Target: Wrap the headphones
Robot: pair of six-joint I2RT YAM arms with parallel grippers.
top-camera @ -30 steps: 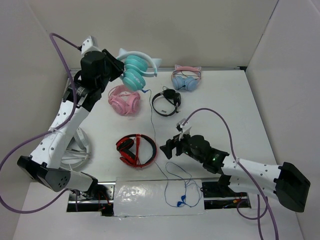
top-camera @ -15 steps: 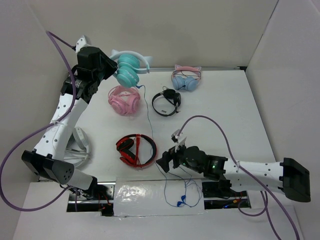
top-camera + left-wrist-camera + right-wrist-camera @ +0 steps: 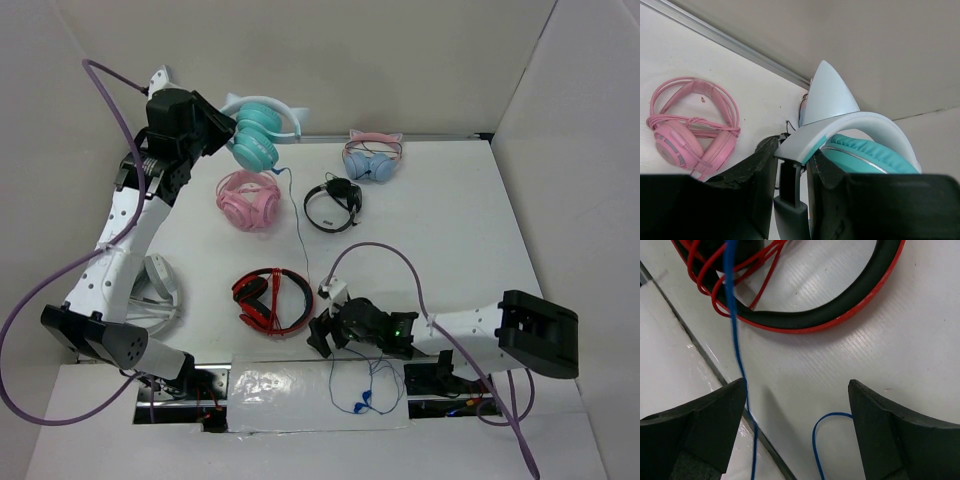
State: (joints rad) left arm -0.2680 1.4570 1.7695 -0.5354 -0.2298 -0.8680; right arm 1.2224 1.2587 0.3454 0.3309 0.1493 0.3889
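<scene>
My left gripper (image 3: 222, 130) is shut on the headband of the teal headphones (image 3: 256, 135) and holds them up at the far left; in the left wrist view the white band (image 3: 850, 125) sits between my fingers (image 3: 755, 175). Their thin blue cable (image 3: 299, 235) hangs down to the table's near edge and ends in loops (image 3: 365, 385). My right gripper (image 3: 322, 335) is open low over the table near the front edge; in the right wrist view the cable (image 3: 735, 335) runs beside my left fingertip and a loop (image 3: 827, 420) lies between the jaws.
A pink pair (image 3: 248, 198), a black pair (image 3: 332, 203) and a light-blue pair with pink ears (image 3: 372, 158) lie at the back. A red-and-black pair (image 3: 272, 300) lies beside my right gripper. A white pair lies left. A plastic sheet (image 3: 290, 395) covers the front ledge.
My right gripper has moved left and down toward the cable near the front edge. My left gripper has moved the teal headphones slightly left.
</scene>
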